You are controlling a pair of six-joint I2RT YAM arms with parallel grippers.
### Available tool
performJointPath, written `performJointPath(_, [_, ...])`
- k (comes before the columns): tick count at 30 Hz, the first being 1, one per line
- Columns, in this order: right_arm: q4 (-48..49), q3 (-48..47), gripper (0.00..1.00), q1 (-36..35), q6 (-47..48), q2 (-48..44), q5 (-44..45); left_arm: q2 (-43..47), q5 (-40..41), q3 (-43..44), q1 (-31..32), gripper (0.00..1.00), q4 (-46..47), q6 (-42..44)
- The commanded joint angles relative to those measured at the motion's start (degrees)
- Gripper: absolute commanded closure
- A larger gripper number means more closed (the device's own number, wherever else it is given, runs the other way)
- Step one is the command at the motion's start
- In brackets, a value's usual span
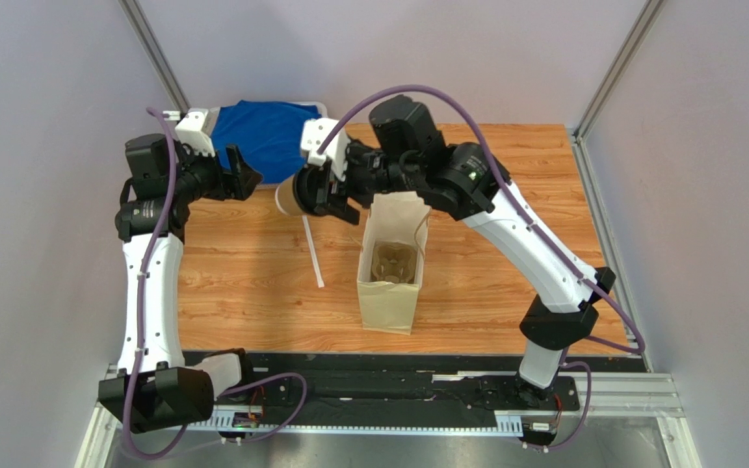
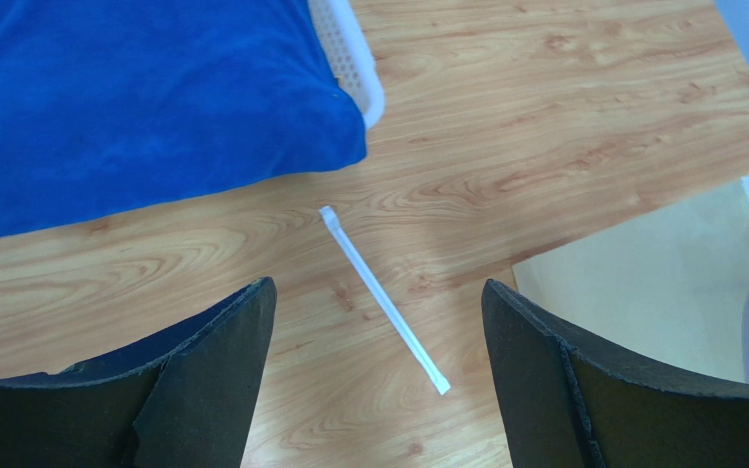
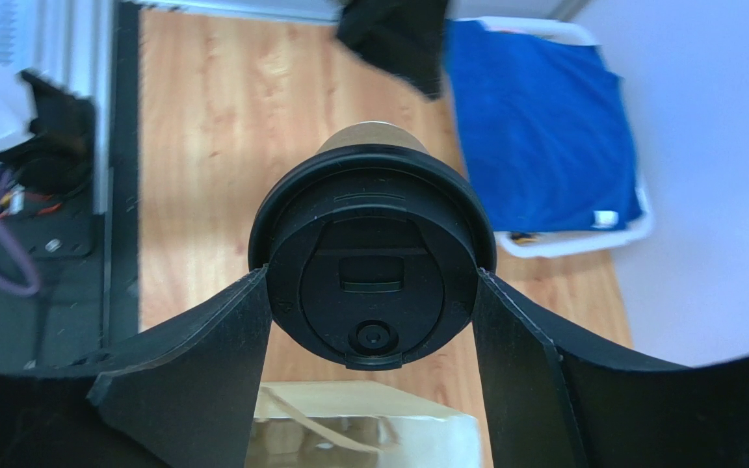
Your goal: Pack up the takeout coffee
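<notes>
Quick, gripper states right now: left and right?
Left gripper: open, holding nothing.
Right gripper: closed on the takeout coffee.

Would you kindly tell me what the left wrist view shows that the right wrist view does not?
Only the left wrist view: the white straw lying on the wooden table, framed by the open left gripper. Only the right wrist view: the coffee cup, black lid toward the camera, clamped in the right gripper. Both: the blue cloth, the table and the paper bag.
</notes>
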State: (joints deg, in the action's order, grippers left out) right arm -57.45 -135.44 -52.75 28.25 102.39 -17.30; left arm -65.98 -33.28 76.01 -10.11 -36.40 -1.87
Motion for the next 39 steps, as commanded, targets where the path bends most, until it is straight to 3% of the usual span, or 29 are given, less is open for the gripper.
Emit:
performJointPath(1, [-3.27,1.49,0.63,-3.58,3.04,0.88,-0.81,1.03,3.04,-0.42,-3.33,0.15,-0.25,-0.85])
performJointPath(14, [-12.16,-0.35,0.64,-10.35,10.95,13.44,0.24,-3.55,4.98,2.57,-7.56,0.15,-2.97,-1.47])
performJointPath(27, [-11.63,0.97,0.66,-13.52,14.55,24.52,4.29,-2.05,3.83,0.81,-9.40,0.15,-6.22,-1.21])
performJointPath(39, [-11.10,2.72,0.64,-14.57,16.40,28.65,6.40,-1.70,3.31,0.55,-9.84,0.15,-7.10,-2.00])
